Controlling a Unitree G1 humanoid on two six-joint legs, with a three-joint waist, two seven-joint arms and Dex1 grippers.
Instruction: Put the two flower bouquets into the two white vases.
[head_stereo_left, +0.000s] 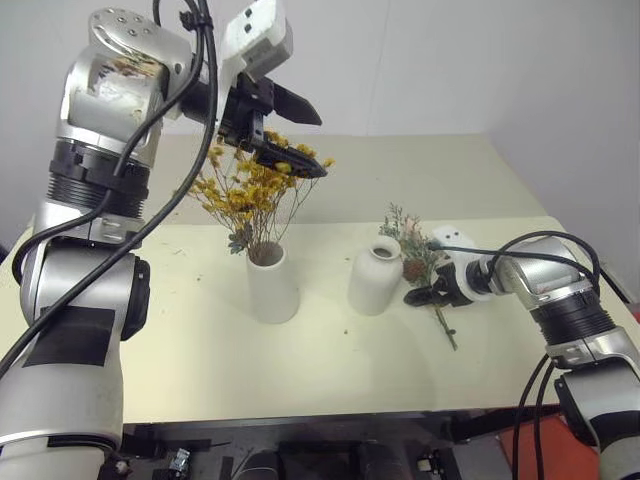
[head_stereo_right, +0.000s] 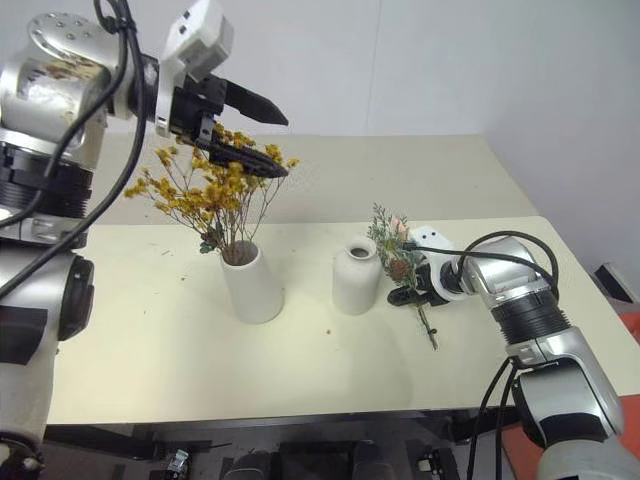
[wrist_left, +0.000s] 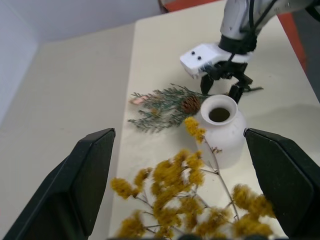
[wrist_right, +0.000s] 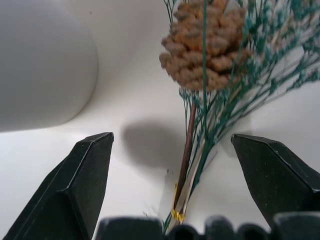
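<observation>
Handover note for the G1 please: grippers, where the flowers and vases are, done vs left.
Left gripper: open, above the yellow bouquet, holding nothing.
Right gripper: open, fingers either side of the green bouquet's stems, not closed on them.
Yellow bouquet stands in the tapered vase: done.
Green bouquet with the cone lies on the table beside the rounded vase, whose neck is empty.
Left: grasp the green bouquet and put it into the rounded vase.

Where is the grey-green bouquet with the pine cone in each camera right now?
Left eye: grey-green bouquet lying right of the bottle vase.
Right eye: same spot.
Left wrist: beside that vase's mouth.
Right wrist: cone and stems between the open fingers.
Shared landmark: bottle vase.
</observation>
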